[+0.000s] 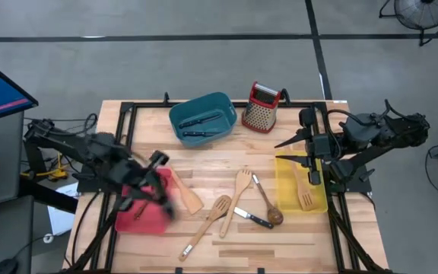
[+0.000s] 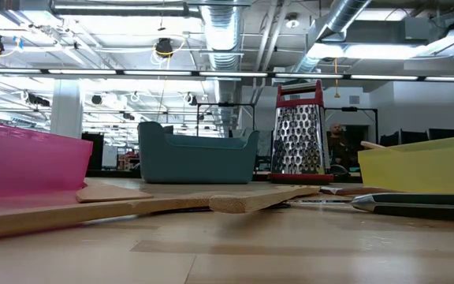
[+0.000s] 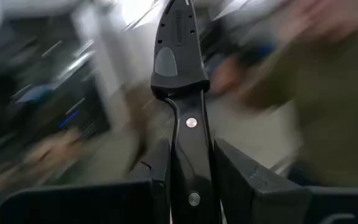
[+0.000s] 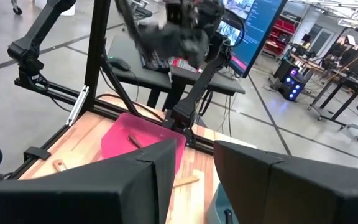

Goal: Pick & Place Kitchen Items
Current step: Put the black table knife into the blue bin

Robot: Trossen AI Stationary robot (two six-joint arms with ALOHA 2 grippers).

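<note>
Clearly my left gripper [image 3: 188, 177] was clamped on a black-handled steel knife [image 3: 180, 74], its long axis running straight out past the fingers, above the red plastic bin [image 1: 144, 217]. My right gripper [image 1: 315, 176], fingers parted around nothing, hung over the yellow plastic bin's [image 1: 286, 179] rim.

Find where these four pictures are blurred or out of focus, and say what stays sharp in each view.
High view: the left gripper and forearm smear over the red bin; the table stays crisp. Left wrist view: the background streaks, while the black-handled knife between the jaws is sharp. Low view: the near wooden spatula is soft, the box grater sharp. Right wrist view: the far arm is blurred.
</note>
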